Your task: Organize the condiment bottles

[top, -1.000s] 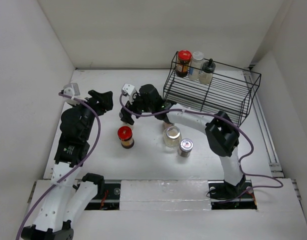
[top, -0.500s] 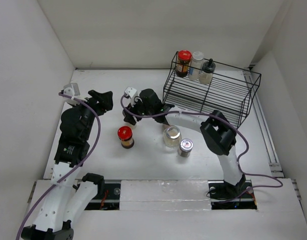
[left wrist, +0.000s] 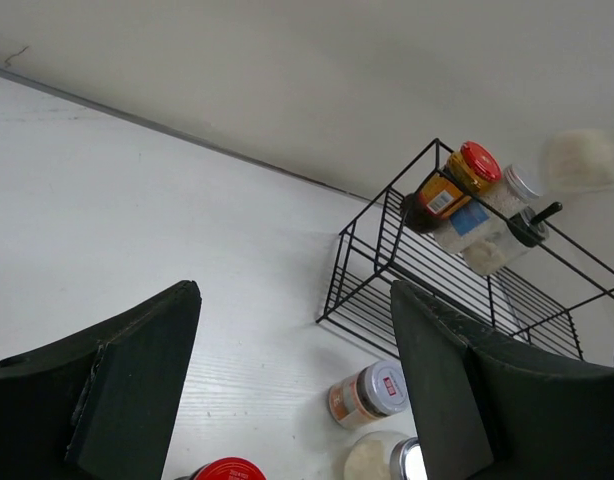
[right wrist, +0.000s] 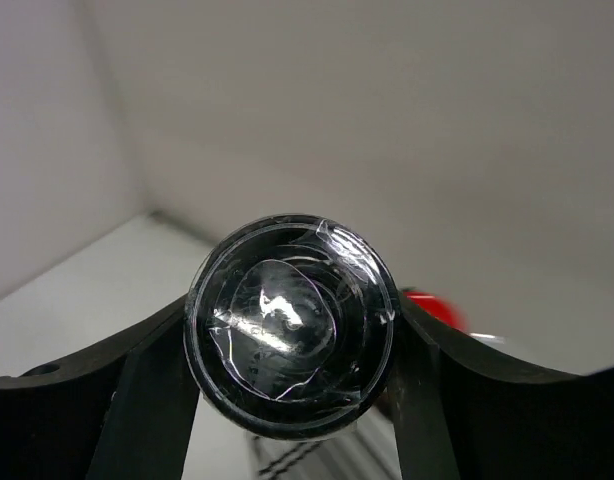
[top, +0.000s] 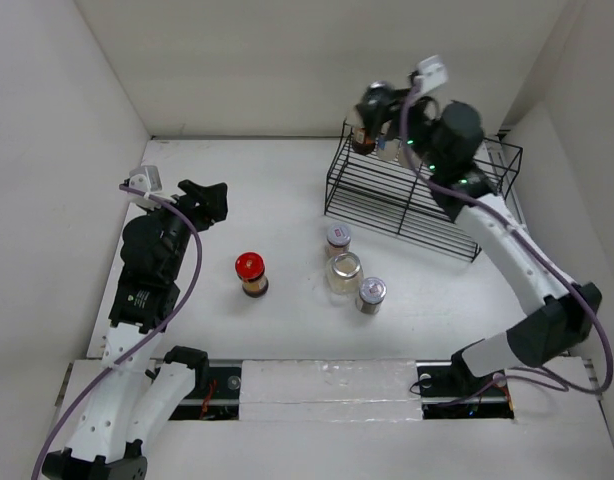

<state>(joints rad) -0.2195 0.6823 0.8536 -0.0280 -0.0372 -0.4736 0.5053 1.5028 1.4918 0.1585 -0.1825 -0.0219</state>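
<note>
Right fingers clench a black-capped bottle above the rack, near the three bottles at its back edge, probably to extend that row. Left fingers hang spread and idle over the desk, where four bottles wait.

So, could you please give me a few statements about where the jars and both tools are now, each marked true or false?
1. The right tool holds a jar. True.
2. The left tool is shut on the red-lid jar. False: it is open and empty, and that jar stands on the table, apart from it.
3. Four jars stand on the table outside the rack. True.
4. The rack is empty. False: three bottles stand at one corner of it.
</note>
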